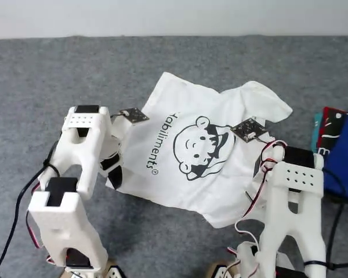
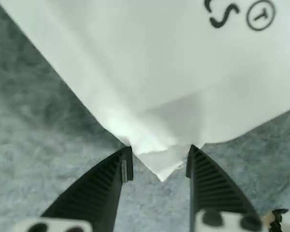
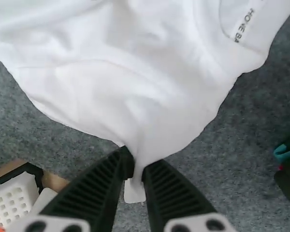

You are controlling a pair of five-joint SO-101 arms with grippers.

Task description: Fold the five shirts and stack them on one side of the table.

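A white shirt (image 1: 191, 150) with a black cartoon print lies spread and rumpled on the grey table cover, between the two arms. My left gripper (image 2: 159, 163) is open at the shirt's left side, and a corner of the shirt (image 2: 157, 154) lies between its black fingers (image 2: 117, 170). In the high view that gripper (image 1: 113, 172) sits low at the shirt's left edge. My right gripper (image 3: 137, 170) is shut on a fold of the white shirt (image 3: 135, 96) at its right edge. From above, the right gripper (image 1: 260, 169) is mostly hidden under its arm.
A pile of folded clothes, blue (image 1: 343, 156) on top with red and teal (image 1: 327, 128) behind, sits at the table's right edge. Grey cover (image 1: 58, 75) lies bare at the back and left. A white base on cardboard (image 3: 9, 193) is near the right arm.
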